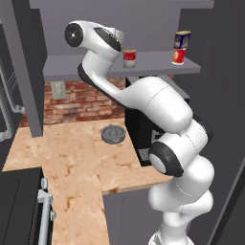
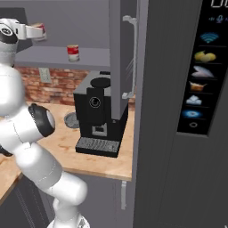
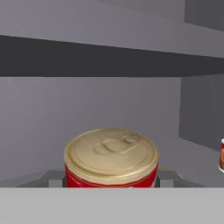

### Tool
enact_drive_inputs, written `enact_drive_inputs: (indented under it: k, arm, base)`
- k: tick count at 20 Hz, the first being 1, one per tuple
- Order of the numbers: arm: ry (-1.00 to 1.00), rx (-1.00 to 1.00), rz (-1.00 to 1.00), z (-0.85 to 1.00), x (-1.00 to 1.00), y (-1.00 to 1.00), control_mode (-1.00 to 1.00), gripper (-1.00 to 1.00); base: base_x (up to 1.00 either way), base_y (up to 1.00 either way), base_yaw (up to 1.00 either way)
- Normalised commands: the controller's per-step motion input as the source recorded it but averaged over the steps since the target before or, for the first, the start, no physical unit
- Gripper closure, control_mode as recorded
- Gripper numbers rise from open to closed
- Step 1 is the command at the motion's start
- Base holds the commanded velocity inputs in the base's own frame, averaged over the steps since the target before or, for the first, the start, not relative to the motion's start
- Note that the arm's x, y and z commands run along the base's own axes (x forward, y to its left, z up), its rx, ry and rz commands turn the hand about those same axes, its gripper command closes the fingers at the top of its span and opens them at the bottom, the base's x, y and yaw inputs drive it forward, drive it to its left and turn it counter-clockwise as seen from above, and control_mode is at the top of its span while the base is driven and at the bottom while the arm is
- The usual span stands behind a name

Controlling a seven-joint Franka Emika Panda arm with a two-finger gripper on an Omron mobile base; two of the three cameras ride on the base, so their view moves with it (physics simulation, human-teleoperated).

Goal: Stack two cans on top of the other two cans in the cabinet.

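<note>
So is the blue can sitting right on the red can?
Touching. The left base view shows the blue can resting directly on the red can, with no gap between them, on the cabinet shelf.

Below the gripper [image 1: 125, 48] a red brick backsplash [image 1: 81, 100] with a pale wall outlet [image 1: 58, 89] runs behind a speckled, sandy stone counter [image 1: 72, 158]. A round grey juicer [image 1: 114, 133] sits on it, just beside a black coffee machine [image 2: 100, 113] with a grille tray at its foot. Down to the left stands a dark stove [image 1: 19, 206]. Well off to the right rises a tall dark fridge [image 2: 178, 111] with a lit icon panel [image 2: 199, 75].
</note>
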Motion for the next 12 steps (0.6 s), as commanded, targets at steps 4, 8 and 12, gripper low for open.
enact_drive_inputs:
  k: [4, 8, 12]
  arm:
    - [0.02, 0.0, -0.1, 0.08, 0.0, -0.4, -1.0, 1.0]
    - [0.03, 0.01, -0.07, 0.01, -0.02, -0.4, -1.0, 1.0]
    - [0.0, 0.0, -0.04, -0.06, -0.01, -0.42, -1.0, 1.0]
  base:
    - [0.0, 0.0, 0.0]
    - [0.0, 0.0, 0.0]
    - [0.0, 0.0, 0.0]
